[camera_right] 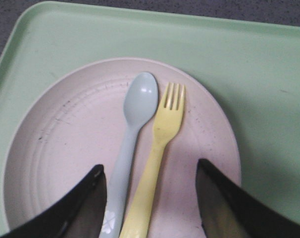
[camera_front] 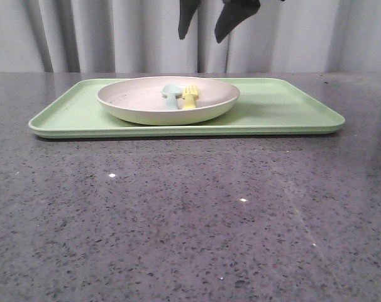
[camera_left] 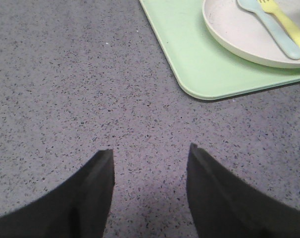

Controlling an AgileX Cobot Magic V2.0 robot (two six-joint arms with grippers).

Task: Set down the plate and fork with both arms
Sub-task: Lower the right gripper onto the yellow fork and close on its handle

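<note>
Tray [camera_front: 285, 107]: it lay flat on the table [camera_front: 178, 220] and carried the plate.
Plate [camera_front: 134, 104]: it sat on the tray's left part; you would judge it stiff and light, best taken at the raised rim.
Fork [camera_right: 160, 148]: it lay inside the plate beside the spoon [camera_right: 132, 129], nearly touching; small, probably slippery plastic, take the thick handle.
Right gripper [camera_right: 150, 176]: released, hanging over both handles.
Left gripper [camera_left: 150, 158]: released over bare table; only its wrist view showed it.

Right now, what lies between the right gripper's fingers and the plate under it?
In the right wrist view the open right gripper brackets the fork and spoon handles, both lying side by side in the plate; nothing else intervenes.
</note>
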